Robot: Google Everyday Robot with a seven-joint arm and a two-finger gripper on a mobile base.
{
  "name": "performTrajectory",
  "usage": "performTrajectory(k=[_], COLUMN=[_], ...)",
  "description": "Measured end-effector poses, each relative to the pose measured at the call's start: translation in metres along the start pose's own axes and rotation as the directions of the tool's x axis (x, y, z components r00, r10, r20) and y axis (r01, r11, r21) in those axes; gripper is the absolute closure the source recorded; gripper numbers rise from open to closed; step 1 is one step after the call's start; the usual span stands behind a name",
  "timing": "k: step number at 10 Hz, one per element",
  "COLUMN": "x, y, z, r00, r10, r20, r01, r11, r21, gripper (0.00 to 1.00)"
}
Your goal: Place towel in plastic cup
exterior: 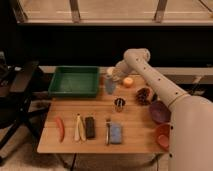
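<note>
Camera view shows the gripper (113,75) right over the cup (110,85), at the back of the worktop (95,142) beside the green tray (75,81). I cannot tell if its fingers are apart or together. I cannot tell where the towel is. A small metal cup (119,104) stands nearer.

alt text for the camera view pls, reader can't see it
A white robot arm reaches across a wooden table, its gripper just above a tall pale translucent plastic cup beside a green rectangular tray. Nearer the front edge lie a red chilli-shaped item, a dark bar and a bright blue rectangular pad; purple and red bowls sit at the right.
</note>
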Motion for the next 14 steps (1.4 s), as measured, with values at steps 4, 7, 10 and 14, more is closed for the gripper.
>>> performTrajectory(k=[4, 7, 10, 14], x=[-0.028, -0.024, -0.019, -0.004], y=[0.005, 0.009, 0.007, -0.001], z=[0.035, 0.042, 0.037, 0.002], r00=[0.999, 0.999, 1.000, 0.998], r10=[-0.003, 0.009, 0.012, 0.001], r20=[0.053, 0.033, 0.013, -0.060], r01=[0.006, -0.007, -0.011, -0.002], r11=[0.999, 0.998, 0.999, 1.000], r21=[-0.041, -0.057, -0.050, -0.025], gripper=[0.47, 0.21, 0.20, 0.20])
